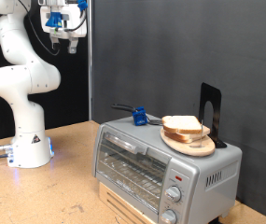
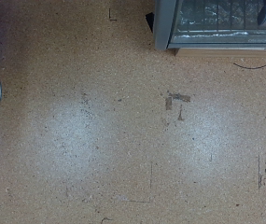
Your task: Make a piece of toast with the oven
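White Franka arm is raised high at the exterior view's top left, its pincer hanging well above the brown particle-board worktop and well apart from everything. Pincer state: open, fingers spread wide apart; nothing visibly between them.

Small silver boxy toaster oven sits at the exterior view's lower right, glass door closed, wire rack visible behind it, 2 round knobs and a red light on its front panel. On its roof: a round wooden plate carrying stacked squarish bread slices, pale crumb with tan crust. A small blue object and a black upright stand also sit on the roof.

Wrist view shows mostly bare worktop, oven corner at the frame edge.

Risks, judged: plate sits near the roof edge, so a clumsy descent could knock it off; slices are stacked, so a pinch could take 2 or crush the soft crumb; door is closed, so nothing can go in until it opens.
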`<state>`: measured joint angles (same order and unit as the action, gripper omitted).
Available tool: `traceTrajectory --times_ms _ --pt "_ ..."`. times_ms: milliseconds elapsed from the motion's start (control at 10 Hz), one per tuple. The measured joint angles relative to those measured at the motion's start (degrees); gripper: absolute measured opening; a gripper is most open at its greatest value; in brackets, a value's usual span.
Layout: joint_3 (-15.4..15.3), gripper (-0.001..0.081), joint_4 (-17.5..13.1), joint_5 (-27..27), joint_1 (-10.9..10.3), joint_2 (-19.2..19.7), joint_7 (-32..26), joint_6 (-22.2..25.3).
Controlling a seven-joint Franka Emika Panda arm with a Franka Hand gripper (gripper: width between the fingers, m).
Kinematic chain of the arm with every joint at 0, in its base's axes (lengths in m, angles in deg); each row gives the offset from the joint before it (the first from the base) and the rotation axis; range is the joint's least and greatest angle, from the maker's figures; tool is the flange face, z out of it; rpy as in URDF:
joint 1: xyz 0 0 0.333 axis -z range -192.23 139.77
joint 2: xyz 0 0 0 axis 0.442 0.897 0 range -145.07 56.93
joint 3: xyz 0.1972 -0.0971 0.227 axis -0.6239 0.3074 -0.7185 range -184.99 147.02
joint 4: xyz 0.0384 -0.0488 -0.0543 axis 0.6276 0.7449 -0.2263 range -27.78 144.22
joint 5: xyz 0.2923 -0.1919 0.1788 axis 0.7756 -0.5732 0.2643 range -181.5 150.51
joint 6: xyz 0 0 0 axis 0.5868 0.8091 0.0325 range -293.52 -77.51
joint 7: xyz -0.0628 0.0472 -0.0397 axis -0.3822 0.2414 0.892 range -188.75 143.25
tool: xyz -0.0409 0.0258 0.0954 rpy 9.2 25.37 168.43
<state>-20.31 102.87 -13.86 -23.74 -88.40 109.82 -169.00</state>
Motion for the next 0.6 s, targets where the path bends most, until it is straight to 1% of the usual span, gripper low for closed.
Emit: traceTrajectory --times_ms 100,200,300,400,500,600 --pt "-0.04 0.0809 0.01 0.00 0.00 0.00 -0.85 -0.78" --pt "-0.05 0.0809 0.01 0.00 -0.16 0.00 -3.82 -1.76" --pt "0.09 0.0809 0.01 0.00 -0.69 0.00 -8.83 -2.49" --pt "0.55 0.0809 -0.16 -0.03 -1.66 0.15 -15.25 -2.57" --pt "1.11 0.0809 -0.53 -1.36 -2.52 0.67 -21.98 -3.23" --pt "1.44 0.0809 -0.63 -3.72 -3.04 1.59 -28.43 -5.52"
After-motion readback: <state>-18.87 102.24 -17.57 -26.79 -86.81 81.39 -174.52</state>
